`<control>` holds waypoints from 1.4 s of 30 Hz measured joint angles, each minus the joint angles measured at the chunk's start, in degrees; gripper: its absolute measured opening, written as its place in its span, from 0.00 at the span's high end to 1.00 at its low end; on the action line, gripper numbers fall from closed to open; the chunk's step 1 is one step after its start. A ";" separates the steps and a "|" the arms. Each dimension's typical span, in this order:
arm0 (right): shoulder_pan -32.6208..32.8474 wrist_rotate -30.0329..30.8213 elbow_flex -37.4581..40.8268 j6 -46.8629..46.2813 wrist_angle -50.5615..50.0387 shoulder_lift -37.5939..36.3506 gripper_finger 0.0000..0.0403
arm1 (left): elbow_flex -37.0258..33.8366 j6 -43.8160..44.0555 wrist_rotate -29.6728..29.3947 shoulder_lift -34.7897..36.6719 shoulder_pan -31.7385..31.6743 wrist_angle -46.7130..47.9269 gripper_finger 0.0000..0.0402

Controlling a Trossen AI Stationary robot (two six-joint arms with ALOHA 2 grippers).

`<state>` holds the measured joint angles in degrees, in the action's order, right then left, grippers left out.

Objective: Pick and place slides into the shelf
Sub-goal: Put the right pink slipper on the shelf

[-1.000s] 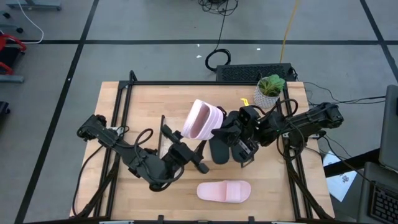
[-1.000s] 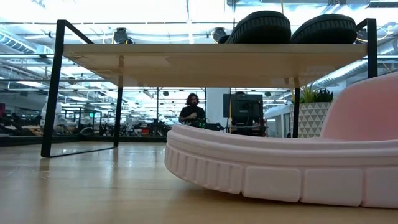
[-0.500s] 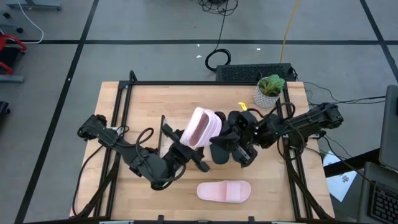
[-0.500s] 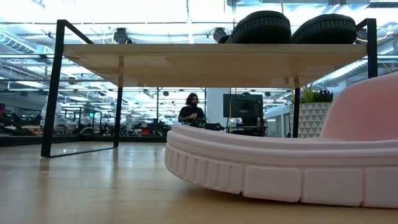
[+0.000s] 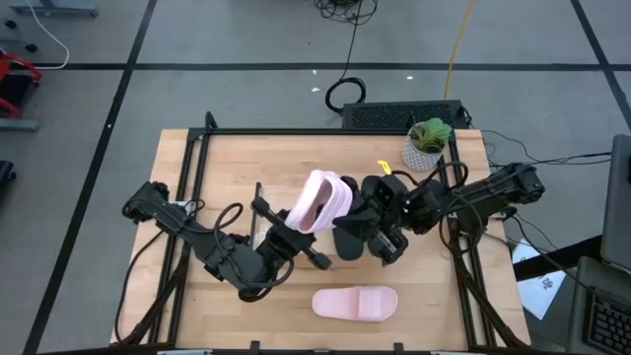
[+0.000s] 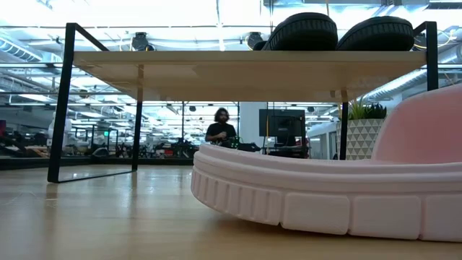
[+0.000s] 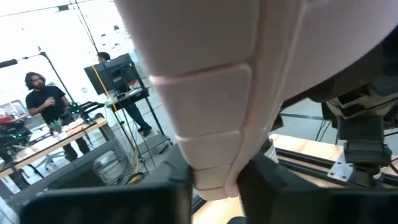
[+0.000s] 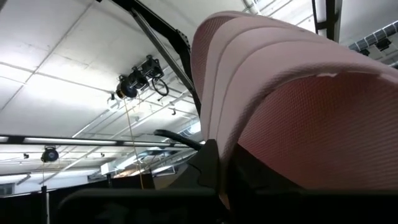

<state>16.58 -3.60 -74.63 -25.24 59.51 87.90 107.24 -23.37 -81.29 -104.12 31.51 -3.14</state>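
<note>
Left wrist view puts the nearest thing right between my fingers: my left gripper (image 7: pixel 214 190) is clamped on the sole edge of a pale pink sandal (image 7: pixel 205 93). The sole is thick, matte foam, cut by grooves into rounded blocks.

From above, I hold this sandal tipped up on its side in the air over the middle of the table (image 5: pixel 227 168). Its broad strap arches toward my right gripper (image 5: pixel 353 209), which sits against the far side. The strap's inner face has a fine mesh texture. Whether my right gripper has a grip on it I cannot tell. Compared with a second ago, the sandal and both my grippers have moved only a little. The last half second brought hardly any change.

Just past my right gripper, a pair of black sandals (image 6: pixel 303 30) with ribbed, rounded soles lies side by side on the shelf (image 6: pixel 180 68). The shelf is a light wooden board on thin black legs. The second pink sandal (image 5: pixel 355 303) lies flat by the table edge farthest from the potted plant (image 5: pixel 426 143). Beyond the table, a person (image 6: pixel 220 126) stands in the room.
</note>
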 joint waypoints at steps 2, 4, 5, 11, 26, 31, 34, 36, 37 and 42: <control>-0.02 -0.59 0.00 -1.10 0.08 0.00 1.00 | 0.00 -0.73 -0.70 0.00 -0.12 -0.03 0.87; 0.22 -0.58 0.00 -1.33 -0.54 0.00 1.00 | 0.00 -0.58 -1.73 0.00 -0.52 0.04 0.87; 0.26 -0.55 0.00 -1.24 -0.73 0.00 1.00 | 0.00 -0.31 -1.74 0.00 -0.77 0.02 0.87; 0.33 -0.85 0.02 -1.48 -0.81 0.02 0.95 | 0.00 -0.55 -3.29 -0.02 -0.72 0.02 0.87; 0.20 -7.80 0.07 -7.03 -0.94 -0.16 0.78 | -0.10 -2.17 -7.88 2.13 2.17 0.05 0.88; 0.20 -8.95 0.02 -8.29 -2.78 -0.35 0.71 | -0.15 -1.95 -8.01 2.95 2.05 -0.04 0.89; 0.20 -9.68 0.02 -8.68 -3.32 -0.37 0.68 | -0.15 -1.90 -8.38 2.92 2.19 -0.81 0.89; 0.20 -9.68 -0.02 -8.14 -4.96 -0.47 0.66 | -0.15 -2.17 -8.54 2.91 2.36 -2.13 0.89; 0.20 -9.66 -0.05 -7.70 -5.77 -0.48 0.65 | -0.15 -2.47 -8.78 2.91 2.43 -2.82 0.89; 0.28 -6.08 -0.11 -6.28 -9.84 -0.63 0.64 | -0.15 -1.60 -9.33 2.94 2.56 -3.06 0.89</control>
<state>16.86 -9.68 -74.74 -31.52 49.67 87.26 107.09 -24.97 -90.62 -101.18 34.06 -6.19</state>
